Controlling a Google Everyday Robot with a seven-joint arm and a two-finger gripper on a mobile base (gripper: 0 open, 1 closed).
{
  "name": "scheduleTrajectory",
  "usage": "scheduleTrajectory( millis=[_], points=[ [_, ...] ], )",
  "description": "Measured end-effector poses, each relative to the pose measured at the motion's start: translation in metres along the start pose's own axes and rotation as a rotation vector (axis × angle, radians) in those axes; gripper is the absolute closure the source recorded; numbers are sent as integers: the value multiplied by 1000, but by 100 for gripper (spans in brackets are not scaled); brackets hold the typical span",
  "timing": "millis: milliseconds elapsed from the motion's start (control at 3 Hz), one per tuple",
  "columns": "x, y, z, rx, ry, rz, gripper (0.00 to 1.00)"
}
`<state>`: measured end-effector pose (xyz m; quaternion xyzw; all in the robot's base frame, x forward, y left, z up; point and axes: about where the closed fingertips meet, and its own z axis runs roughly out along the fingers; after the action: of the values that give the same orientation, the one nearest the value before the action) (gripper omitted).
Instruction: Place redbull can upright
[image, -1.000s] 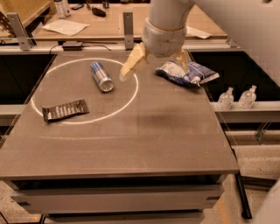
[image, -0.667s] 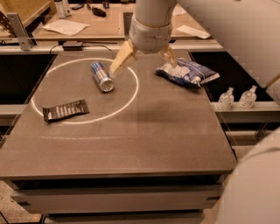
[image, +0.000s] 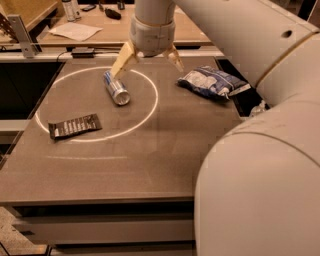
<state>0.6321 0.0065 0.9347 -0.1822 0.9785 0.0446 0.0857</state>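
The redbull can lies on its side on the grey table, inside a ring of light, its silver end toward me. My gripper hangs over the table just right of the can. It is open, with one tan finger high above the can's far end and the other finger farther right. Nothing is held.
A flat dark wrapper lies at the left front of the ring. A crinkled blue-white snack bag lies at the right. My large white arm fills the right side. A desk with papers stands behind the table.
My gripper has moved left, from near the snack bag to high above the can's far end. The can, wrapper and bag have not moved.
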Motion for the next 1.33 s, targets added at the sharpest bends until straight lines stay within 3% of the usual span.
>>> scheduleTrajectory(
  millis=[333, 1000, 1333],
  points=[
    [-18, 14, 5, -21, -3, -20, 0],
    [-45, 42, 29, -9, 17, -107, 0],
    [-65, 54, 46, -7, -20, -132, 0]
  ],
)
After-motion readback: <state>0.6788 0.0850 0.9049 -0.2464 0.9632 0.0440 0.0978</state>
